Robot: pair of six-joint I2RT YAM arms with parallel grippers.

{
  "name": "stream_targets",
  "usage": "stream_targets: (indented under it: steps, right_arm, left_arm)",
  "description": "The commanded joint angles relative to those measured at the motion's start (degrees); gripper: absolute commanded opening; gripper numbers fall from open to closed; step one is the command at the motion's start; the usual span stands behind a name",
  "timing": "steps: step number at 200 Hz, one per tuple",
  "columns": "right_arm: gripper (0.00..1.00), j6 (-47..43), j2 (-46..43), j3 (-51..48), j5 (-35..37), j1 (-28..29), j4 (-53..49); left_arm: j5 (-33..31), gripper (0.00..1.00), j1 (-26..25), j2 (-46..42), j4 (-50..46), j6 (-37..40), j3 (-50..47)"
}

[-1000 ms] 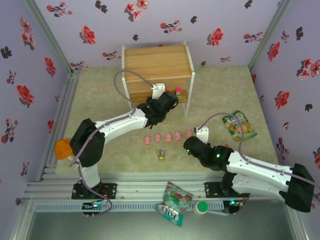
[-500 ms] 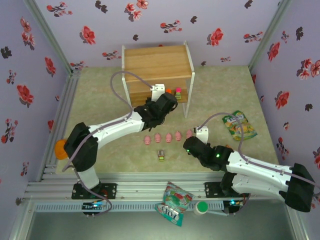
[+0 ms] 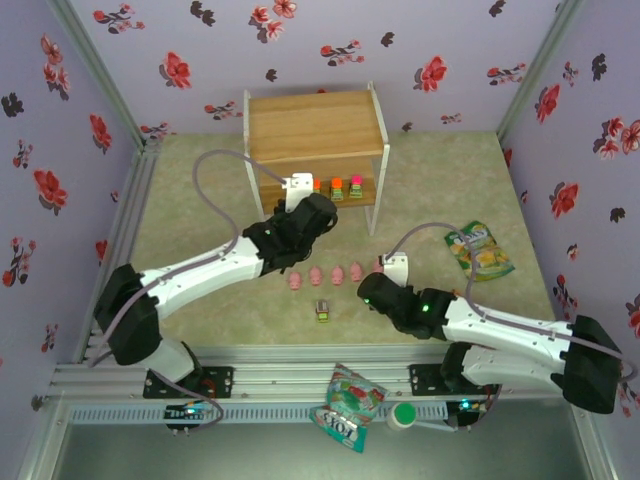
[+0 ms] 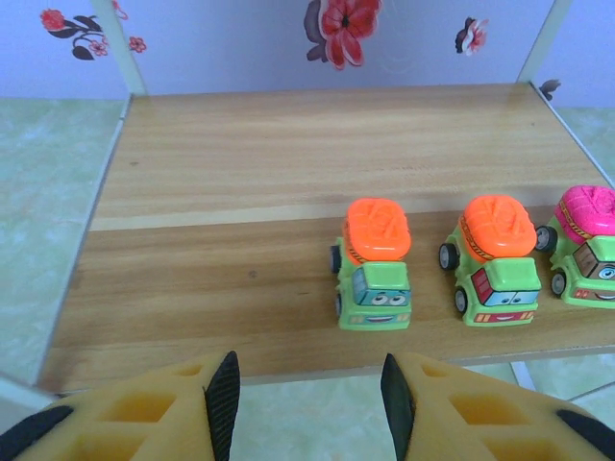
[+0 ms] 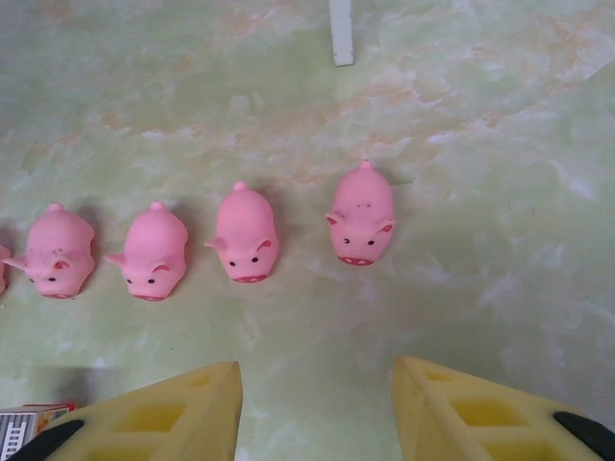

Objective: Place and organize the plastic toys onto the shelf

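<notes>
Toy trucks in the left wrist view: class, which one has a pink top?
The rightmost truck, cut off by the picture's edge; the middle truck and the left truck both have orange tops.

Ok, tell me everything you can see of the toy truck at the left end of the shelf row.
The toy truck looks like glossy plastic: ribbed orange top, green body, blue windscreen, a painted smile, black wheels. It stands upright on the lower wooden board of the shelf, nose toward the front edge, at the left end of a row of three, clear of the next orange-topped truck. Only the board touches it.
</notes>
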Motion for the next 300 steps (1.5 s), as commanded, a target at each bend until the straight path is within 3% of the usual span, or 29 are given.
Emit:
stream_targets:
  steps: [1,150,251,300]
  right_arm:
    - [0.46,0.9,2.2,1.9,-0.2,1.5,2.1]
    - [0.46,5.7,22.3,11.0,1.5,13.5,8.9]
    - [0.52,12.2,31.8,17.4,2.9,17.5,6.2]
    - [0.53,19.8,34.9,19.8,6.4,19.5,1.2]
  left_arm:
    - [-2.6,0.48,-0.7,-3.7,-1.5,1.4,-2.5]
    - [-4.0,0.5,-6.3,-20.1,-6.8,-4.8,-23.9]
    - [-4.8,0.53,-7.6,-30.0,-12.3,-7.6,-36.1]
    - [-5.1,0.54,-7.6,-29.2,-12.0,-8.1,-37.2]
